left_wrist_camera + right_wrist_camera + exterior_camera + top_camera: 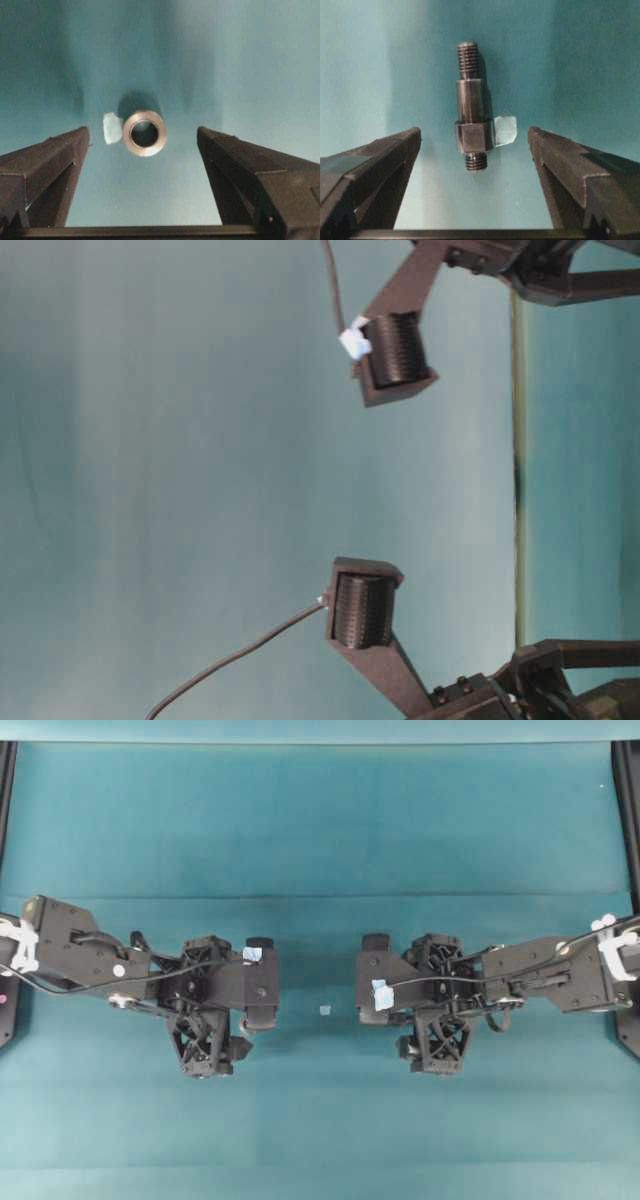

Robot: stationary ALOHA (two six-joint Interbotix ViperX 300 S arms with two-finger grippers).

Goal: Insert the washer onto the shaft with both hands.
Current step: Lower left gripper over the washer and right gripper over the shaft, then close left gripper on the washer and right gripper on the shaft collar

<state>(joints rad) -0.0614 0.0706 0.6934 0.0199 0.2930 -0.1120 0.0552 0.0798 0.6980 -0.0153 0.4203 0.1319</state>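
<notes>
In the left wrist view the washer (pixel 145 133), a small grey-tan metal ring, lies flat on the teal mat. My left gripper (pixel 143 130) hangs over it, open, its two black fingers wide on either side and clear of it. The right wrist view shows the shaft (pixel 471 107), a dark stepped rod with threaded ends and a hex collar, lying on the mat. My right gripper (pixel 474 131) is open around its near end without touching it. From overhead, the left gripper (pixel 261 982) and right gripper (pixel 374 978) face each other, and both parts are hidden beneath them.
A pale tape scrap (pixel 112 128) lies against the washer's left side, and another scrap (pixel 505 131) sits beside the shaft's collar. A third scrap (pixel 324 1010) lies on the mat between the grippers. Black frame rails (pixel 628 810) edge the mat.
</notes>
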